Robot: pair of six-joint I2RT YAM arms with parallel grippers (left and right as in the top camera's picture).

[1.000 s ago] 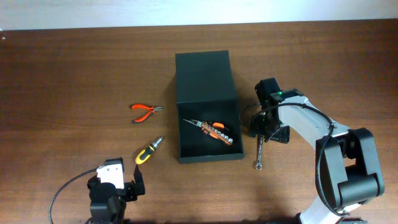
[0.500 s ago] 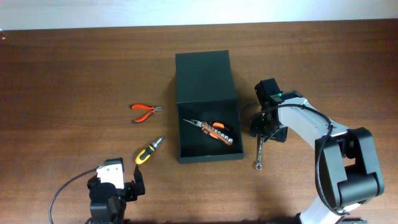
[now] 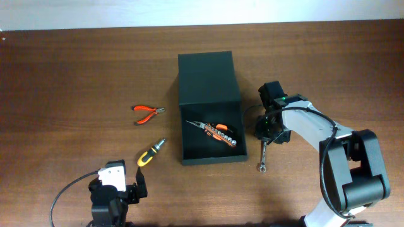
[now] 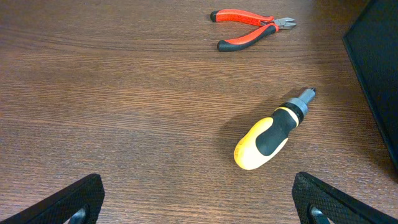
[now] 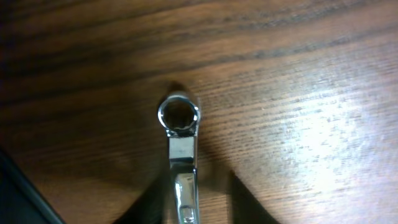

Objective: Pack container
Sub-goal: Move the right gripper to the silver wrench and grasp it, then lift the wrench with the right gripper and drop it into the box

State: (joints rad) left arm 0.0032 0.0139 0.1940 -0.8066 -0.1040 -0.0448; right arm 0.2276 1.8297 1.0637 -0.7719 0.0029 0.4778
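At the bottom of the right wrist view, two dark shapes flank the shaft of a shiny steel ring-ended wrench (image 5: 179, 118) lying flat on the brown wood-grain table (image 3: 76, 63). Whether the right gripper (image 3: 266, 137) has closed on that shaft I cannot tell. The left gripper (image 4: 196, 190) hangs in the lower left of the overhead frame, its black fingers (image 4: 74, 199) wide apart over bare wood. Beyond it lie a stubby yellow-and-black screwdriver (image 4: 268, 135) and, farther up, red-handled cutting pliers (image 4: 252, 23).

The dark green-black matte box container (image 3: 214, 159) sits open at the table's centre, its lid (image 3: 207, 79) laid back toward the top, just left of the wrench. Only the overhead view shows the orange-and-silver multi-tool (image 3: 216, 132) inside it and the pale strip of wall (image 3: 189, 12) along the top edge. The left wrist view catches only the box's dark side at its right edge.
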